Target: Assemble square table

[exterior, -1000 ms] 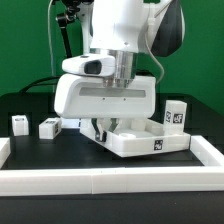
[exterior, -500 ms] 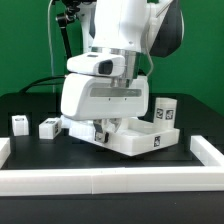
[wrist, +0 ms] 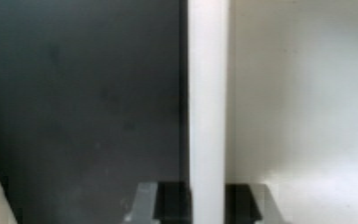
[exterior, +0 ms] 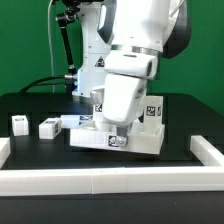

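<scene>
exterior view. the arm (exterior: 140,40) leans down over the square tabletop (exterior: 145,142), which lies near the middle of the black surface (exterior: 30,105), its tagged side wall turned toward the near white border wall (exterior: 110,182). the jaws reach the slab around the middle of its near side wall, visible here below the wrist housing. whether the slab sits flat or is raised a little cannot be told. two loose legs (exterior: 19,123) (exterior: 47,127) lie well apart from the arm at the exterior view's left. another tagged block (exterior: 153,110), probably a leg, stands upright at the slab's far right.

wrist view. the slab's raised rim (wrist: 206,90) runs straight between the two dark fingertips (wrist: 163,200). the jaws are pressed together on this thin rim, pinching it. the slab's pale inner floor (wrist: 309,100) lies on one side of the rim, the dark surface on the other.

hazards, as judged. the hold is on a narrow edge far from the slab's centre, so the slab may pivot or slip out if dragged or lifted fast. a swinging corner could knock the nearest loose leg or catch on the border wall.
</scene>
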You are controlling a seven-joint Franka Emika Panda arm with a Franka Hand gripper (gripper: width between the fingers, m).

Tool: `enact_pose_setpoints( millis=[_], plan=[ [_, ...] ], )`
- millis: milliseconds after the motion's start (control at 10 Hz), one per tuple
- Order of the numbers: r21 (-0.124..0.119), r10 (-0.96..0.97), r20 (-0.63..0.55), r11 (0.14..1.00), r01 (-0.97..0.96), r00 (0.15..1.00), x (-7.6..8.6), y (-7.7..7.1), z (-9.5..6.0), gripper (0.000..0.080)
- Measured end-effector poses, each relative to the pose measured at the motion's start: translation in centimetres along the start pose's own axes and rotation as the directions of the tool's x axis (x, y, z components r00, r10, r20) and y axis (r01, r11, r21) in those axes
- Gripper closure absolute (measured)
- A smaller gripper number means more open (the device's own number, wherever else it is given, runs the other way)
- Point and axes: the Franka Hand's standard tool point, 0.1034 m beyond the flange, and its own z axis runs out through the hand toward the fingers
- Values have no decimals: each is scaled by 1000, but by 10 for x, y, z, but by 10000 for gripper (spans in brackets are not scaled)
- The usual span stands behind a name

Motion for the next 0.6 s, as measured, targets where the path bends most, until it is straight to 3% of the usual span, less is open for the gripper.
enact_pose_setpoints(
  millis=[300, 600],
  plan=[
    [-9, -236, 13, 972, 236, 972, 31, 5, 1, 738],
    [-7, -369, 28, 929, 369, 929, 25, 7, 2, 738]
  ],
)
